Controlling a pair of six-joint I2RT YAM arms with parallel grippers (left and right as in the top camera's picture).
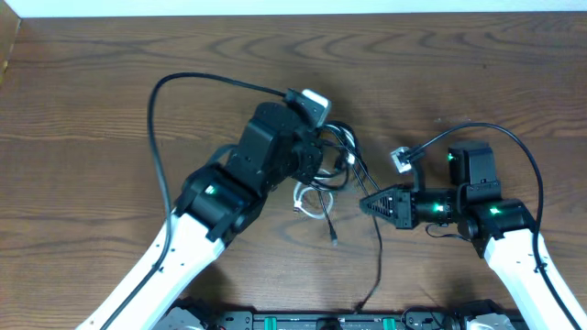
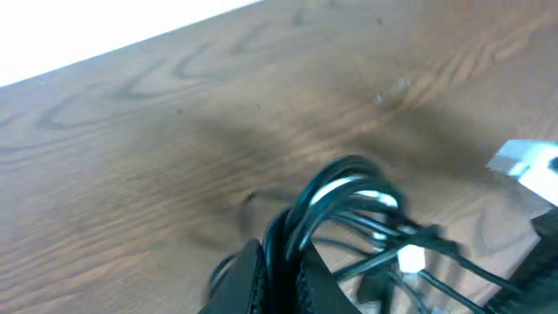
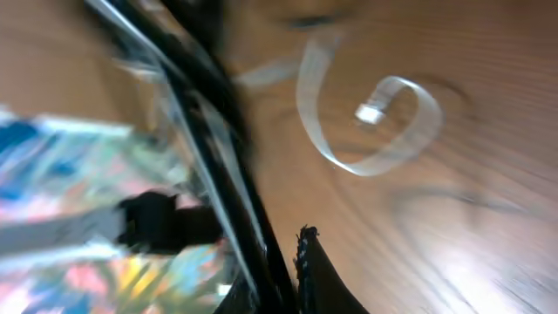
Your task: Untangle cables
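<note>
The cables hang in a tangle above the table's middle: black loops, a white cable below them, and a loose black end. My left gripper reaches into the tangle from the lower left. In the left wrist view it is shut on a bundle of black cable loops that rise between its fingers. My right gripper points left at the tangle's right side. It is shut on a black cable, which trails toward the front edge. The white cable curls in the air beyond.
Thick black arm wires arch over the wooden table: one behind the left arm, one over the right arm ending at its wrist camera. A dark rail runs along the front edge.
</note>
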